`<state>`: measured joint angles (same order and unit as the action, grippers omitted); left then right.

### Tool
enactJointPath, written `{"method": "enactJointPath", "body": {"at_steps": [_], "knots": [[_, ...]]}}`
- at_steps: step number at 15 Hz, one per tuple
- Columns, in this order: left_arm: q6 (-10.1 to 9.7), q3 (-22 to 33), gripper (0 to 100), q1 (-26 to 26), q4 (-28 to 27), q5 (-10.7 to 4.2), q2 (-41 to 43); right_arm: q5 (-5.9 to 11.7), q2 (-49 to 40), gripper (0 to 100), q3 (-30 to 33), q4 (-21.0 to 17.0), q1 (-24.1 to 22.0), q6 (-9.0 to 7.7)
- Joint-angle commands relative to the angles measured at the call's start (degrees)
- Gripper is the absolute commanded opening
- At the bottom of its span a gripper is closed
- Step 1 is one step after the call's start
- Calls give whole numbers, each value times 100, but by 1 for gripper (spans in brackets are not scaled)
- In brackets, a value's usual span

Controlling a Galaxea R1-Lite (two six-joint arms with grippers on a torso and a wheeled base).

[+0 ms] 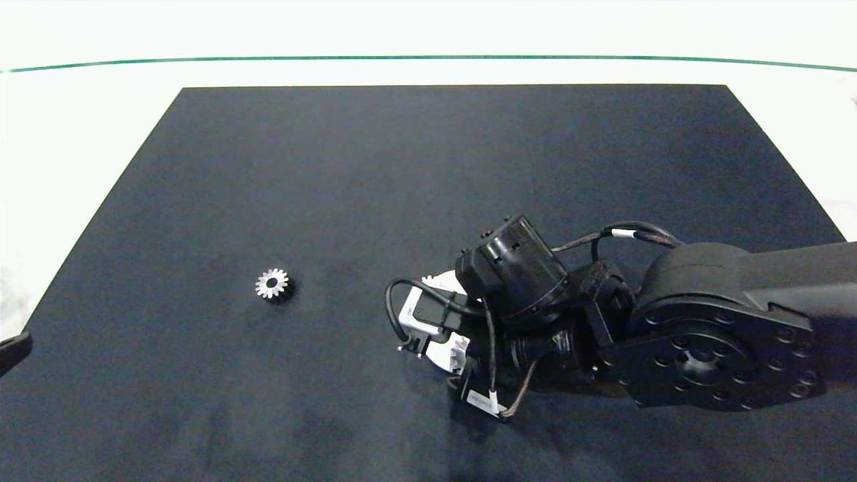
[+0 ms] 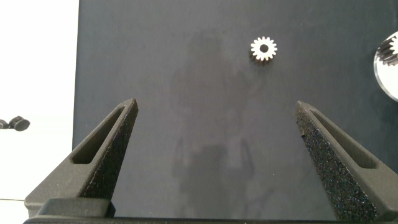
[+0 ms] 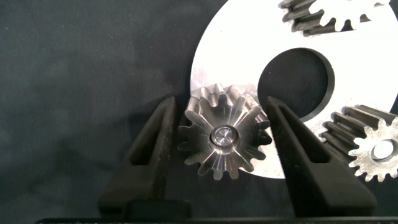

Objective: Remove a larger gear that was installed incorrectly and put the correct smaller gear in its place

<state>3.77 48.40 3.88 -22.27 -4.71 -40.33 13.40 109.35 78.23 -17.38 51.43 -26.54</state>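
Note:
The larger gear (image 3: 224, 140), silver with long pointed teeth, sits on a pin on the round silver plate (image 3: 242, 56). My right gripper (image 3: 222, 107) straddles it, its fingers half open on both sides of the teeth. In the head view the right wrist (image 1: 515, 274) covers that gear and most of the plate (image 1: 443, 278). The smaller gear (image 1: 272, 284), with stubby teeth and an open dark centre hole, lies flat on the black mat left of the plate. It also shows in the left wrist view, smaller gear (image 2: 263, 48), well ahead of my open left gripper (image 2: 214, 109).
Two more gears stand on the plate, one with a pale pin centre (image 3: 373, 146) and one at its far rim (image 3: 336, 15). The plate has a large dark centre hole (image 3: 297, 81). The black mat (image 1: 428, 174) lies on a white table. The left arm's tip (image 1: 13, 351) stays at the left edge.

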Motion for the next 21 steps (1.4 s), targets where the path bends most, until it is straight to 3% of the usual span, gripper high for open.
{"method": "enactJointPath", "body": {"at_steps": [1,12,14,21], "knots": [[1,-6,100,-1,-14,-4,7,23,-1,50,0,-11,7,-18],[1,3,100,-1,-14,-13,7,49,-10,28,-9,-37,7,-27],[10,3,100,-1,-14,-13,-2,40,-19,25,-9,-46,16,-88],[1,3,100,-10,-14,-13,7,23,-107,25,0,-72,7,-106]]}}
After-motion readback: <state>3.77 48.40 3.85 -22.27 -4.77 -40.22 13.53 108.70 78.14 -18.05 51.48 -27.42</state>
